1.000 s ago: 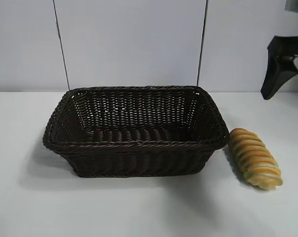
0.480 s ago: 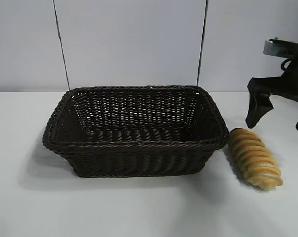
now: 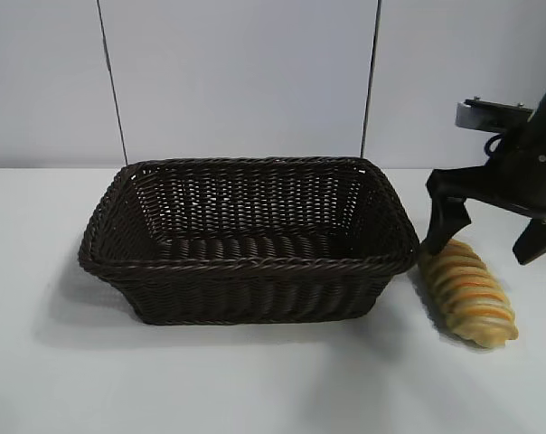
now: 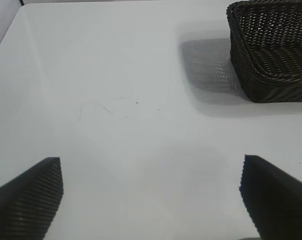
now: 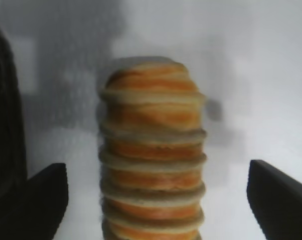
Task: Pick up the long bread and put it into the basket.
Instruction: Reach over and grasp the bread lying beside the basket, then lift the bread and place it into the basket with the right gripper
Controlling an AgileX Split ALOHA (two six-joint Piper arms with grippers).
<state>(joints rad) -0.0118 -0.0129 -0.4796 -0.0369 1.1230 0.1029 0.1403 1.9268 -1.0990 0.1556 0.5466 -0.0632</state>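
Note:
The long bread (image 3: pixel 467 294), golden with orange-brown crosswise stripes, lies on the white table just right of the basket (image 3: pixel 246 264), a dark brown wicker one with nothing in it. My right gripper (image 3: pixel 481 249) is down over the bread's far end and open, with one finger (image 3: pixel 438 231) between bread and basket and the other on the bread's far side. In the right wrist view the bread (image 5: pixel 153 160) lies between the spread fingers of the gripper (image 5: pixel 155 167), with gaps on both sides. My left gripper (image 4: pixel 150 162) hangs open over bare table, away from the basket (image 4: pixel 271 50).
The table (image 3: pixel 255 380) is white, with a pale panelled wall behind it. The basket's dark wall (image 5: pixel 3 125) stands close beside one right finger. The left arm does not show in the exterior view.
The right arm has come down and leftward from the upper right corner, and its open fingers now straddle the bread's far end. Bread, basket and left gripper have not moved.

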